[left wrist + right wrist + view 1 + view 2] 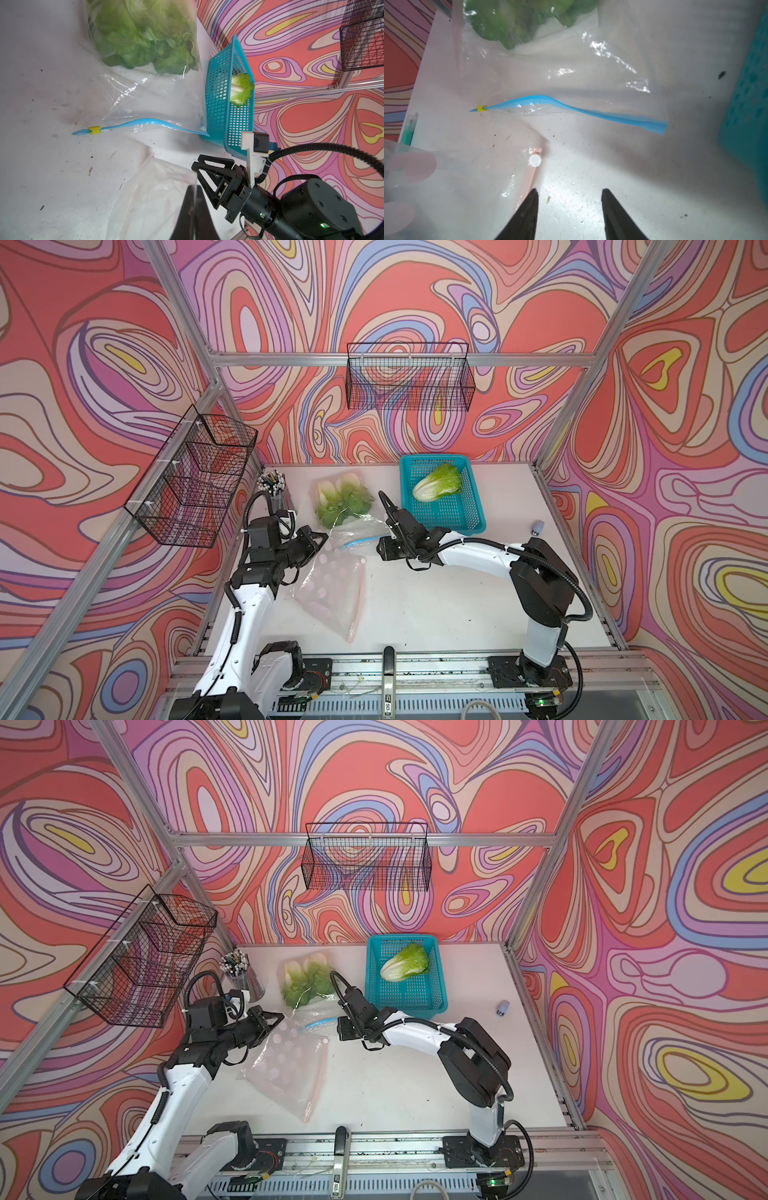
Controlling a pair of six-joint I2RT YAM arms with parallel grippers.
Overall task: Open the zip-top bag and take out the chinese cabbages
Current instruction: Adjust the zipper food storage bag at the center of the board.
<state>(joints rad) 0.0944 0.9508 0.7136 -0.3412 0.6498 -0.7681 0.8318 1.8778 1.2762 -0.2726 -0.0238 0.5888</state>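
Cabbage [438, 482] in basket [467, 524] at 1 o'clock; two more [338, 499] inside zip-top bag [358, 528] at 11, zip [571, 108] open. Left gripper [323, 538] pinches spotted bag [332, 593]; right gripper [570, 190] half-open, empty.

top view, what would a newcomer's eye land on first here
Likely the loud swirled walls, then the pale green cabbage lying in the teal basket at the far side of the table. Beside it a clear zip-top bag with a blue zip holds more cabbages; the left gripper is shut on a pink-dotted bag, the right gripper open near the zip.
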